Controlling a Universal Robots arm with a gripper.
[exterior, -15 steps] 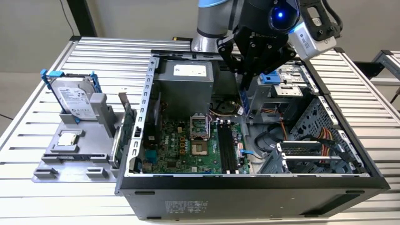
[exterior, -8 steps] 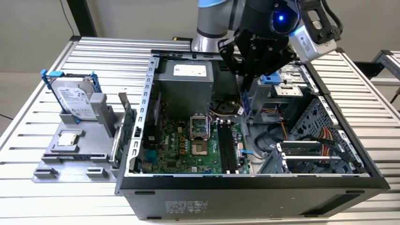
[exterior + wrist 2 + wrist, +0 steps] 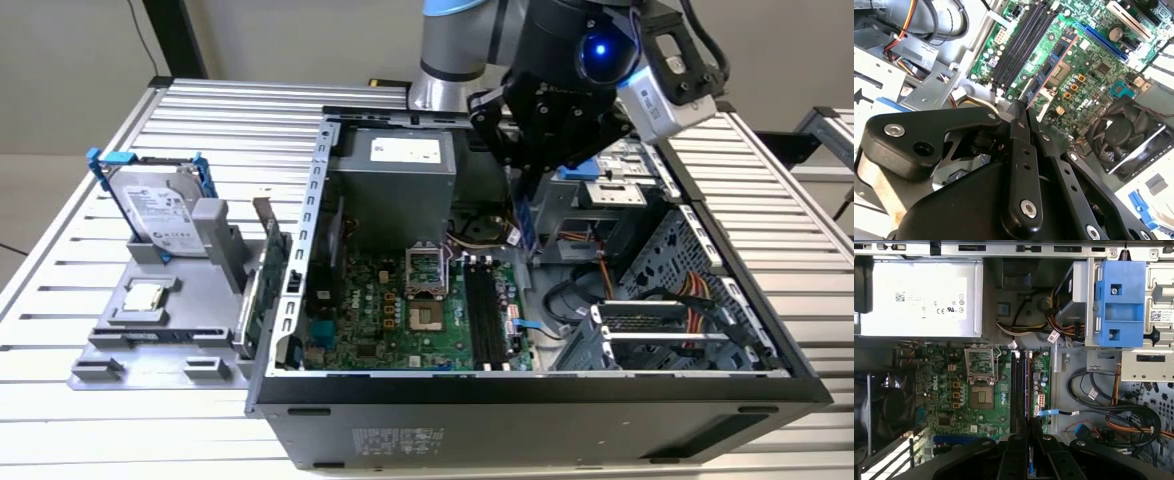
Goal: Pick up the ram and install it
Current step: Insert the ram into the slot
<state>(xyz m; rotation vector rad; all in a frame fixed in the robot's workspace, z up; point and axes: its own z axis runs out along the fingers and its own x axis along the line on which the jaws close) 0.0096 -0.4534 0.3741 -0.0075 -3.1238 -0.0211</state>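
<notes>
Transport step, I judge: the gripper (image 3: 1023,107) is clamped on the ram (image 3: 1050,65), a blue stick held edge-on above the motherboard (image 3: 387,310). Black memory slots (image 3: 483,310) lie at five o'clock of the CPU socket (image 3: 422,268). Next, careful alignment over one slot.

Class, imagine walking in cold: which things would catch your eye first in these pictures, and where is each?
The black hand hangs over the open computer case, gripping the ram, a thin blue stick held above the green motherboard near its black memory slots. On the grey tray at the exterior view's left, a hard drive stands upright in blue brackets.
</notes>
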